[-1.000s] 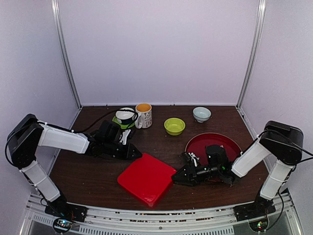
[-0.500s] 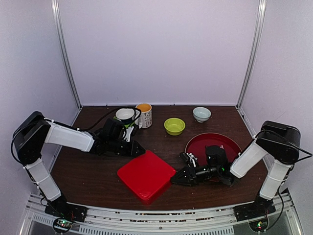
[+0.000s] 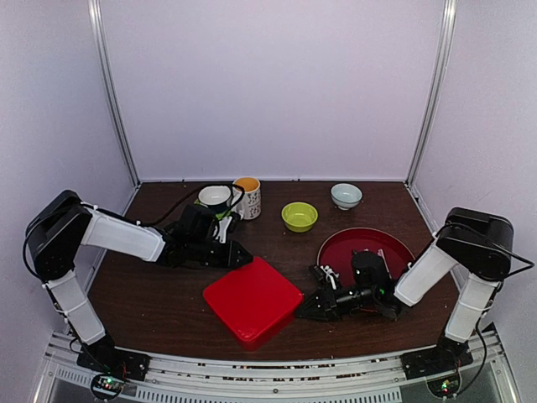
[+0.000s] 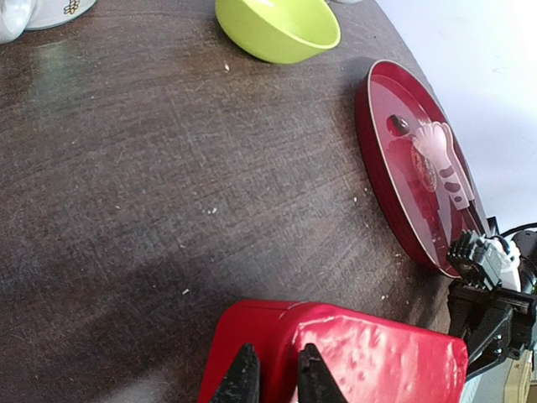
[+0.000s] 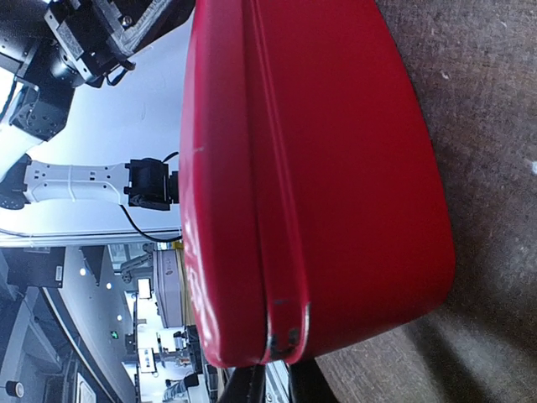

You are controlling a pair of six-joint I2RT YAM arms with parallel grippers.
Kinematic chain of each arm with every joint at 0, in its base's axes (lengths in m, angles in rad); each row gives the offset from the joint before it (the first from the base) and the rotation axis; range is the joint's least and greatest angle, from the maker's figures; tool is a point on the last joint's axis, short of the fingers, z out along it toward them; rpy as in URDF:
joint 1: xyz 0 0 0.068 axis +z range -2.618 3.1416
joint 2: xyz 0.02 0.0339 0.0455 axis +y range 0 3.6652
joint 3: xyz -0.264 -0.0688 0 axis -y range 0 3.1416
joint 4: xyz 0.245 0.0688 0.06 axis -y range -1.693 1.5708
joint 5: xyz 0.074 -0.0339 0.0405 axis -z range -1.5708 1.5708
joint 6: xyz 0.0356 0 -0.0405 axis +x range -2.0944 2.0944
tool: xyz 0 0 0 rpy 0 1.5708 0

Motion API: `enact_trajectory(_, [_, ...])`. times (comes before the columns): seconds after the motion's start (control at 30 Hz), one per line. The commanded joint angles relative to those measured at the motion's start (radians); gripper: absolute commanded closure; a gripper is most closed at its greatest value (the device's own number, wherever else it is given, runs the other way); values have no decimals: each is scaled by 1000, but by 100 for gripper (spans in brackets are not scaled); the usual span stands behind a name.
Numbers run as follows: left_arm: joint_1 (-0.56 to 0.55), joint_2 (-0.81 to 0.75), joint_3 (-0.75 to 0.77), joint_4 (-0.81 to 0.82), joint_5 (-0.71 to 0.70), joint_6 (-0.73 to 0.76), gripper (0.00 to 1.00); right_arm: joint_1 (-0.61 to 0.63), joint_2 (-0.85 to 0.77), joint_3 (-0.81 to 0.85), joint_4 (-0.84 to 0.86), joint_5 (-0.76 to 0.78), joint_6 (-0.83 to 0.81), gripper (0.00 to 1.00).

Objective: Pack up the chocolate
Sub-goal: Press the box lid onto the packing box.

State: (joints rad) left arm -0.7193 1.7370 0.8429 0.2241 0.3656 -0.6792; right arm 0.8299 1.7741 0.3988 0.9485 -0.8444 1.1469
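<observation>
At the centre of the overhead view, a glossy red box (image 3: 252, 300) lies shut on the dark wooden table (image 3: 159, 306), so its contents are hidden. At its upper-left corner sits the left gripper (image 3: 241, 257), and at its right corner the right gripper (image 3: 302, 310). Both pairs of fingers are nearly together against the box's edge. Whether they pinch it, I cannot tell. On the red plate (image 3: 377, 239), right of centre, the left wrist view shows one small dark lump, seemingly a chocolate (image 4: 401, 124), beside a pale pink utensil (image 4: 440, 155). To my eye, packing looks nearly finished if the other sweets are inside, with that piece left out. No brand, label or writing is legible anywhere.
</observation>
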Motion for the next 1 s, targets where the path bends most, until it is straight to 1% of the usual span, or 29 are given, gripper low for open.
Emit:
enact_trajectory(0.0, [-68, 35, 2, -49, 110, -4, 82, -6, 4, -10, -5, 85, -17, 83])
enact_trajectory(0.07, [-68, 34, 11, -69, 103, 6, 82, -7, -12, -12, -8, 84, -16, 73])
enact_trajectory(0.13, [-68, 33, 26, -93, 96, 18, 82, -9, -39, -13, -23, 87, -17, 66])
enact_trajectory(0.2, [-68, 33, 41, -119, 86, 30, 82, -17, -82, -11, -71, 97, -42, 60])
enact_trajectory(0.43, [-68, 33, 89, -203, 43, 66, 80, -53, -227, 19, -388, 148, -206, 45])
enact_trajectory(0.6, [-69, 33, 112, -236, 27, 81, 79, -72, -290, 52, -550, 172, -308, 30])
enact_trajectory(0.73, [-68, 32, 123, -249, 21, 88, 79, -72, -315, 64, -577, 163, -340, 24])
enact_trajectory(0.87, [-67, 32, 129, -259, 16, 91, 79, -75, -350, 57, -606, 186, -353, 18])
enact_trajectory(0.97, [-68, 30, 133, -264, 16, 95, 79, -85, -375, 38, -561, 182, -320, 14])
